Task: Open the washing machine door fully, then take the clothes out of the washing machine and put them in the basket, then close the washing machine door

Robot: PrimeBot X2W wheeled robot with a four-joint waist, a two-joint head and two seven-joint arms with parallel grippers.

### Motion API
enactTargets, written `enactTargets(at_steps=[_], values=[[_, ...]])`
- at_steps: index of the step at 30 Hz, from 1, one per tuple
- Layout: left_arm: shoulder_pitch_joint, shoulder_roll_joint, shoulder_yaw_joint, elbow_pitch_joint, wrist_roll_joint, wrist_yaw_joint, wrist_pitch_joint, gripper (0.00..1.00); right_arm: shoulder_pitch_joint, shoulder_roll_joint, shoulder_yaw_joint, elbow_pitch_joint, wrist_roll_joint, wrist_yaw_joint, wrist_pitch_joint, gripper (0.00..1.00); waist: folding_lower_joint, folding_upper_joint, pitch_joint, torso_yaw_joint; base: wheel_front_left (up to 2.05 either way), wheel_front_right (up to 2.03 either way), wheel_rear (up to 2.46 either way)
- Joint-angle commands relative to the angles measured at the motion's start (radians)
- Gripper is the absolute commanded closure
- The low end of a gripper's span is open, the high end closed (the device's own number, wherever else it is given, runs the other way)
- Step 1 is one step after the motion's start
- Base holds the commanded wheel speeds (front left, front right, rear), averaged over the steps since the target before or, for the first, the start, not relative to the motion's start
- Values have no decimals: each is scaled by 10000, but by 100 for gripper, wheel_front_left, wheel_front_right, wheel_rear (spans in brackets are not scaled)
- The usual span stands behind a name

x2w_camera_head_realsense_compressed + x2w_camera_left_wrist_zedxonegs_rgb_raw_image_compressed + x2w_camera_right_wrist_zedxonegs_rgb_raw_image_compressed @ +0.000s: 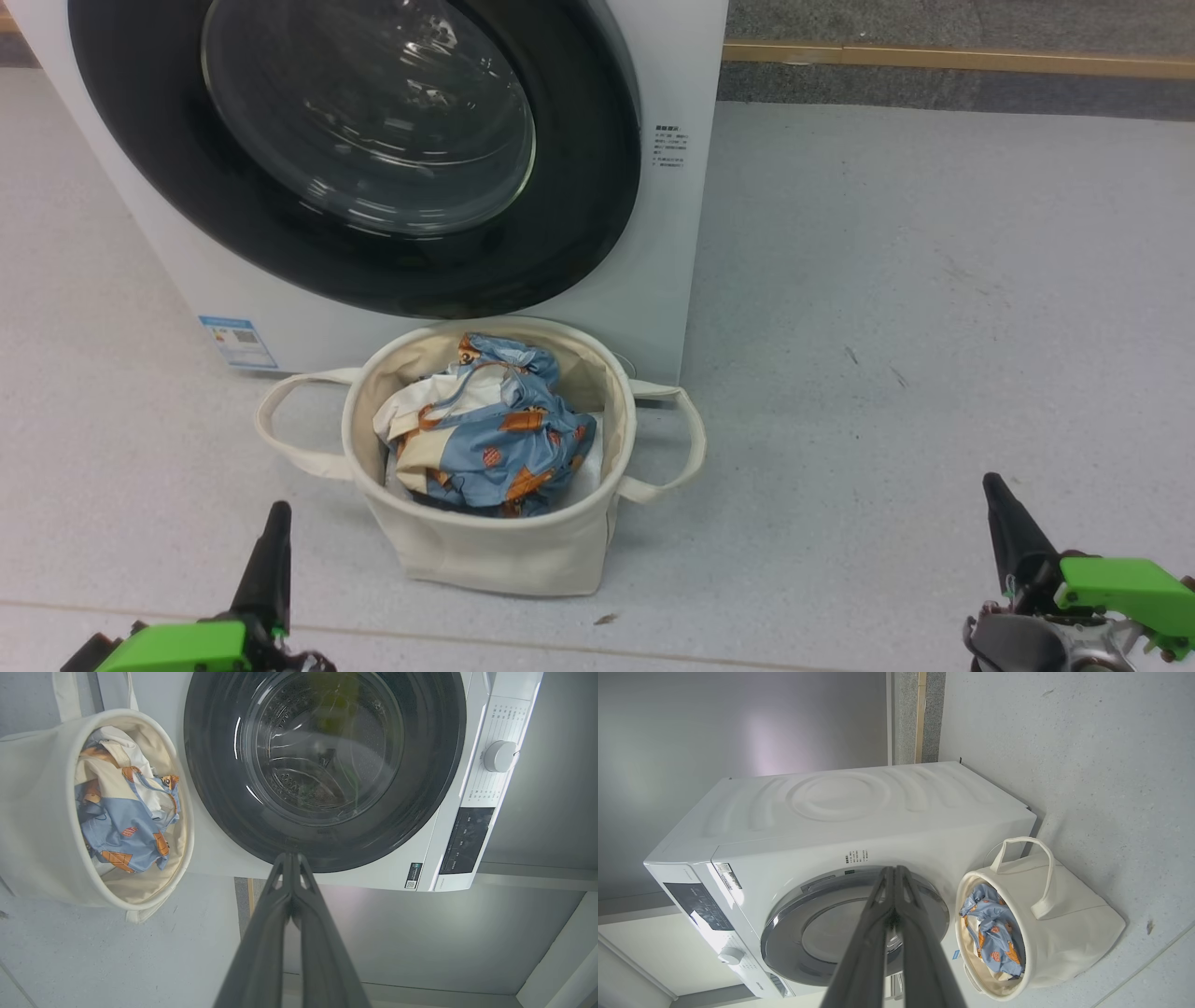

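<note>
Pressed together and empty at the bottom corners, the left gripper (273,551) and right gripper (1004,523) flank the basket (495,555), lower centre, holding the clothes (495,429) below the apparently shut washing machine door (373,121), upper left, so probably only a check that it sits flush is left, made without nudging the basket.

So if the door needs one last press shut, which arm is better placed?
Probably left: the left gripper sits in front of the washing machine door, the right gripper well off to its side.
</note>
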Motion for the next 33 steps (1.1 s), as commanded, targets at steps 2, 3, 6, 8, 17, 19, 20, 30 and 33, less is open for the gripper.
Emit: enactTargets(at_steps=[2, 3, 6, 8, 17, 19, 20, 30, 33], values=[[-253, 54, 332, -261, 27, -69, 63, 100, -135, -10, 157, -366, -87, 31, 70, 100, 0, 0, 0, 0, 0, 0, 0], [-253, 54, 333, -261, 28, -69, 63, 100, -135, -9, 155, -365, -88, 31, 71, 100, 0, 0, 0, 0, 0, 0, 0], [-253, 53, 335, -261, 29, -69, 65, 100, -136, -5, 150, -365, -93, 31, 76, 100, 0, 0, 0, 0, 0, 0, 0], [-253, 52, 336, -261, 30, -69, 65, 100, -136, -2, 146, -365, -96, 31, 79, 100, 0, 0, 0, 0, 0, 0, 0], [-254, 49, 340, -261, 34, -69, 69, 100, -138, 8, 131, -364, -109, 31, 91, 100, 0, 0, 0, 0, 0, 0, 0], [-254, 48, 340, -261, 34, -69, 69, 100, -138, 9, 129, -364, -110, 31, 92, 100, 0, 0, 0, 0, 0, 0, 0], [-254, 48, 341, -261, 34, -69, 70, 100, -138, 11, 127, -364, -112, 31, 94, 100, 0, 0, 0, 0, 0, 0, 0], [-254, 45, 345, -261, 38, -69, 73, 100, -139, 21, 112, -363, -124, 31, 106, 100, 0, 0, 0, 0, 0, 0, 0], [-254, 44, 346, -261, 39, -69, 74, 100, -140, 25, 107, -363, -129, 31, 110, 100, 0, 0, 0, 0, 0, 0, 0]])
